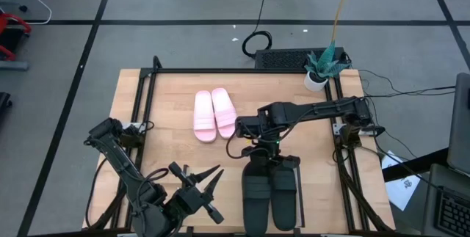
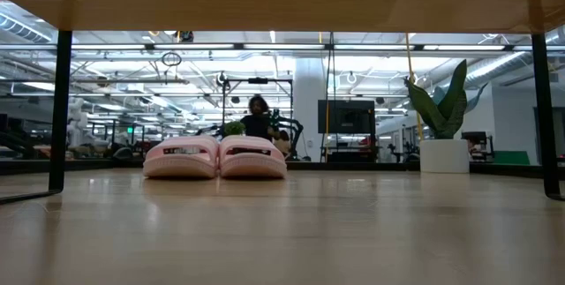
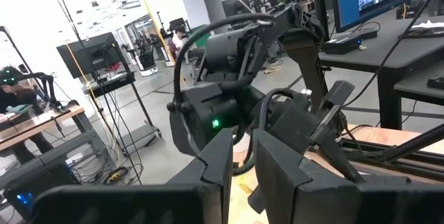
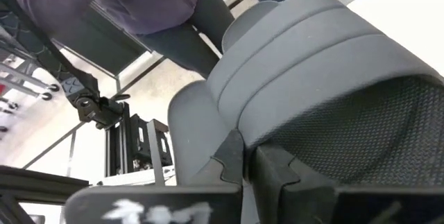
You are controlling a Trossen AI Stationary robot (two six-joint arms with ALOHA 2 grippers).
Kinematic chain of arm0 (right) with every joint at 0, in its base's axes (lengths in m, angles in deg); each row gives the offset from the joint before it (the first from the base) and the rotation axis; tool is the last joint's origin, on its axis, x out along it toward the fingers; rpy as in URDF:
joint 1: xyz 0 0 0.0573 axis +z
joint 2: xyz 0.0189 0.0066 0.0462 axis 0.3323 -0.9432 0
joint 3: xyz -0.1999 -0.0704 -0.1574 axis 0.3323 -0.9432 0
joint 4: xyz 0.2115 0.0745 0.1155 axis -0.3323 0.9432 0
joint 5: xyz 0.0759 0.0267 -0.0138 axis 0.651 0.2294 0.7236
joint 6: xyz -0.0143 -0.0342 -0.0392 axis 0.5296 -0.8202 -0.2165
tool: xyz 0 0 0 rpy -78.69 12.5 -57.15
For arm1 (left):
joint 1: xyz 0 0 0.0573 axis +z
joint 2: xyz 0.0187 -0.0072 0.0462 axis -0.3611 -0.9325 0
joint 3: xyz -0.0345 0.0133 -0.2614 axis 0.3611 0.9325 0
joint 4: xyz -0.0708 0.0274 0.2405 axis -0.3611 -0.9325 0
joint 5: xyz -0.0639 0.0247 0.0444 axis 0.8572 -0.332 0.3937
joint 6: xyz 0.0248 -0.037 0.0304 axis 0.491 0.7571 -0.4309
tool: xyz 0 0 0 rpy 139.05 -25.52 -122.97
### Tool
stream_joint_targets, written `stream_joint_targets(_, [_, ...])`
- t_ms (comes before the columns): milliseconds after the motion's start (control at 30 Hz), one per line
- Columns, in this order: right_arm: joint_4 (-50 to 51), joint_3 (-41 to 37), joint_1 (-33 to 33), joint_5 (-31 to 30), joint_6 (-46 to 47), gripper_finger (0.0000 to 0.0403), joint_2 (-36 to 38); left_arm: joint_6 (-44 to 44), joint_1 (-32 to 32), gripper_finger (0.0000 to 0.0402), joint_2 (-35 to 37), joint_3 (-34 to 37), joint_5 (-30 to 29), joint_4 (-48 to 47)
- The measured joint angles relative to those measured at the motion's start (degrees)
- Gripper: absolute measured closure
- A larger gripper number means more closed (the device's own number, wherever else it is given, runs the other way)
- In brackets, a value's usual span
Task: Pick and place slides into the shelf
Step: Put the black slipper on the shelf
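The pale pink slides (image 1: 214,114) stand side by side on their soles on the light-wood table top (image 1: 169,90), and they also show in the low view (image 2: 216,157). The black slides (image 1: 270,193) lie side by side toward the near edge, with my right gripper (image 1: 261,152) shut at their far end. The low view shows none of the black pair on the table top. My left gripper (image 1: 209,189) waits at the near left, level, with a narrow gap between its fingers (image 3: 222,161) and nothing in it. My right gripper pinches an edge of a black slide (image 4: 239,148) between its two fingers, just below the ridged strap (image 4: 298,50). It comes from the far side, slanting down. The second slide (image 4: 191,127) sits against the first; whether the fingers catch it too I cannot tell.
A potted plant (image 1: 321,67) stands at the far right corner beside a black box (image 1: 283,59). Thin black rails (image 1: 150,83) run along the table's two ends. Cables hang off the right side (image 1: 352,163). A person shows beyond the table (image 4: 139,2).
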State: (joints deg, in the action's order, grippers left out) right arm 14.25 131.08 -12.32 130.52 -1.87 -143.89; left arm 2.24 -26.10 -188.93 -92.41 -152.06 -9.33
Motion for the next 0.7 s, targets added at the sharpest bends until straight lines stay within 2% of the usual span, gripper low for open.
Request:
stream_joint_targets(267, [1.00,-0.02,0.00,1.89,-1.88,0.0403,-2.27,-0.37,0.00,0.0339,0.00,0.00,0.00,0.00])
stream_joint_targets(700, [-0.19,-2.11,-0.70,1.36,-3.26,0.0403,-2.19,-0.91,0.00,0.0339,0.00,0.00,0.01,0.00])
